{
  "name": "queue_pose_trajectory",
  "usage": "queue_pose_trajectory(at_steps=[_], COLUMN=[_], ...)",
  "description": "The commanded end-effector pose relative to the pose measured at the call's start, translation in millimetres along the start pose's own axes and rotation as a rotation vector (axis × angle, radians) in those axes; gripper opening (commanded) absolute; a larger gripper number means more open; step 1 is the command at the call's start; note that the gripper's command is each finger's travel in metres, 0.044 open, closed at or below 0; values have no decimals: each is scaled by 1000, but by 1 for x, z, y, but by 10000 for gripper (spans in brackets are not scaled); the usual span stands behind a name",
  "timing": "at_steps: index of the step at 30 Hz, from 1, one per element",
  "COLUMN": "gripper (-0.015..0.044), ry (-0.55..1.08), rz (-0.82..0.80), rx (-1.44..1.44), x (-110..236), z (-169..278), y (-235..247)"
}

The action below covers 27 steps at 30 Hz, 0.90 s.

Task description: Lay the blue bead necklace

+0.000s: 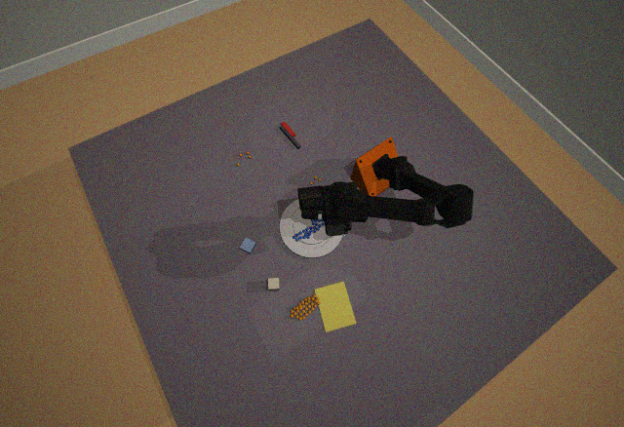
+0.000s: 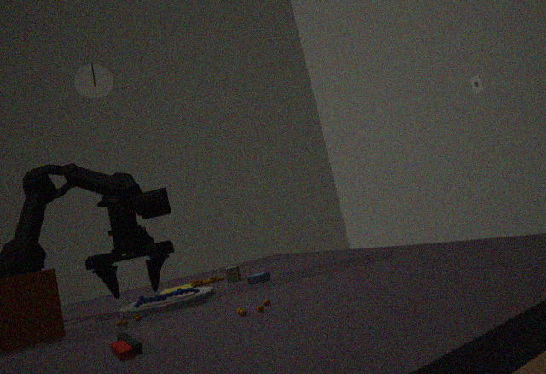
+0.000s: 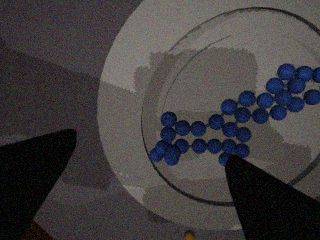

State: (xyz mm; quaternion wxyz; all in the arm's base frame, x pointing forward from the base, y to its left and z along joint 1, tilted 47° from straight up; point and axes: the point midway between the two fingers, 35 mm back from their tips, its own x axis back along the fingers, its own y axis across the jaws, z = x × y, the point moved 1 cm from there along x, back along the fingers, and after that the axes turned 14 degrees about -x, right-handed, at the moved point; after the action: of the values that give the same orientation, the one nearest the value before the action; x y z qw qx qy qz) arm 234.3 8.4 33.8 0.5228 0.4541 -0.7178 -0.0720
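The blue bead necklace [image 1: 306, 233] [image 2: 167, 295] [image 3: 242, 115] lies bunched in a long, doubled strip across the inside of the round bead board [image 1: 312, 252] [image 2: 203, 294] [image 3: 120, 100]. In the wrist view its near end crosses the dark ring line at the left, and most of the strip lies over the middle, not around the ring. My gripper [image 2: 136, 293] [image 3: 153, 150] is open and empty, just above the board's edge. In the wrist view the right finger overlaps a bead at the strip's lower edge; the left finger is outside the board. The arm hides part of the board in the top view.
An orange block [image 1: 369, 175] [image 2: 31, 308] is the arm's base. An orange bead bunch [image 1: 304, 307] touches a yellow sheet [image 1: 335, 306]. A pale cube [image 1: 273, 284] [image 2: 232, 273], a blue block [image 1: 248, 245] [image 2: 258, 277], a red piece [image 1: 288, 129] beside a black one, and several loose orange beads lie around.
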Motion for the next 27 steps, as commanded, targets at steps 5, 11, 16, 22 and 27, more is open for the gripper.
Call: queue_pose_trajectory(at_steps=[5, 11, 16, 22, 27], gripper=[310, 310, 310, 310, 310], ry=[1, -1, -1, -1, -1], rz=[5, 4, 4, 4, 4], rx=[-383, -804, -906, -906, -906], x=[11, 20, 21, 21, 21], z=[-32, -68, -76, -76, -76], y=[-28, -58, -65, -65, -65])
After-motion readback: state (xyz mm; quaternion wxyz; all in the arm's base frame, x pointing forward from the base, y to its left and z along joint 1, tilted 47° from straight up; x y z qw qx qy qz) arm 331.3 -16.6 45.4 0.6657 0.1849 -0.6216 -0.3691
